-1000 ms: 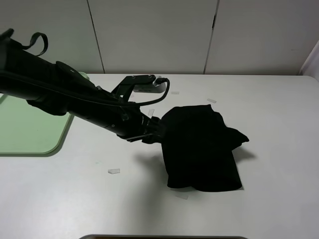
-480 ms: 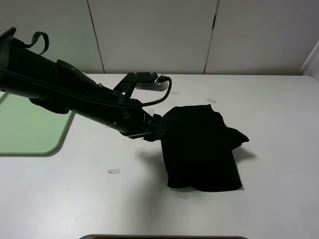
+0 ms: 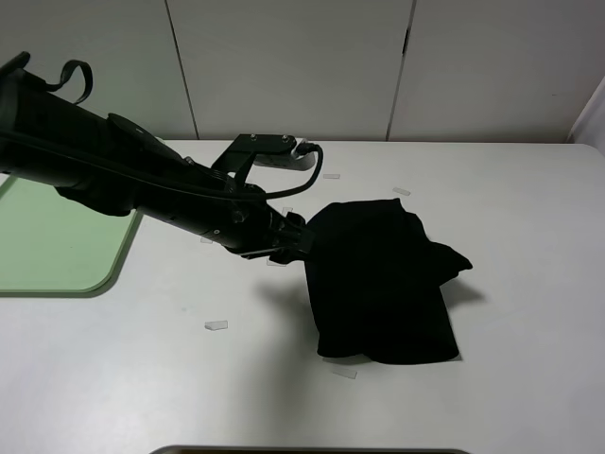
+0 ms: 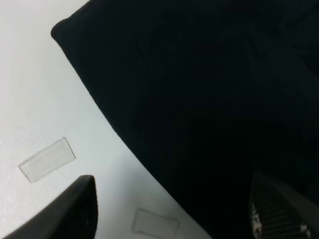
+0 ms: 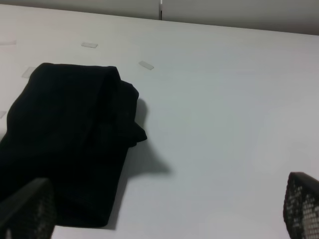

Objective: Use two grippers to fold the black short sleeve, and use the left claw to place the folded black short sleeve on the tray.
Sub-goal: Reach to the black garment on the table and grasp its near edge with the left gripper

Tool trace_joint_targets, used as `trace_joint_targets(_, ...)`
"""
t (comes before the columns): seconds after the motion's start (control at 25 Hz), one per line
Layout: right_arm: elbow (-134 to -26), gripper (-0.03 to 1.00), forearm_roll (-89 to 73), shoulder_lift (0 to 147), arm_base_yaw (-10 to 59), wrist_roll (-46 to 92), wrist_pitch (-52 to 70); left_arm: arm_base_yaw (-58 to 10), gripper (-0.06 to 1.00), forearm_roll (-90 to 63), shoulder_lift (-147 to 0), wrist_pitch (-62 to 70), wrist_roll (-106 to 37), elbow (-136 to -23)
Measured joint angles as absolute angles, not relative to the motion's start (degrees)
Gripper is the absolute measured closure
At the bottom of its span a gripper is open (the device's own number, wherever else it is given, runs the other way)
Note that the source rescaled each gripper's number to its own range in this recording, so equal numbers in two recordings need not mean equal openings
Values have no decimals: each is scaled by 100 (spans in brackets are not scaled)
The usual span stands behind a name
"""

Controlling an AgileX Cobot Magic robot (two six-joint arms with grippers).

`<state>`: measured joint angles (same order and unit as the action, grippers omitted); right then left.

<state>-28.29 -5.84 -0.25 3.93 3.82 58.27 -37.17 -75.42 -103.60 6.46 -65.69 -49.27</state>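
Left claw [image 3: 301,238], reaching in from the tray side, hovers above the near-left edge of the black short sleeve [image 3: 383,279]. Its fingers [image 4: 75,209] stand apart in the wrist view, one over bare table, the other over cloth; no cloth is pinched. Folded into a rough rectangle, the shirt lies mid-table, long axis running front to back, a sleeve poking out to the right. Green tray [image 3: 57,255] sits well apart at far left, behind the arm. Right gripper [image 5: 164,219] is wide open, empty, off the shirt; the left is nearer. Small clear strips [image 3: 216,325] dot the table.
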Motion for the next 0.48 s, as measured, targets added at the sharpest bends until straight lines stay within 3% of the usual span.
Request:
trace_joint_targets(0.24,-2829,-3,-584,-25,393,382,5827,-3717,28,-7542,-10360,804,-6692,-4927)
trace_joint_targets(0.44,-2829,-3,-584,-25,393,382,5827,-3717,6,-7542,-10360,1215,-7332,-4927)
trace_joint_targets(0.48,-2829,-3,-584,-25,393,382,5827,-3717,6,-7542,-10360,1215,-7332,-4927)
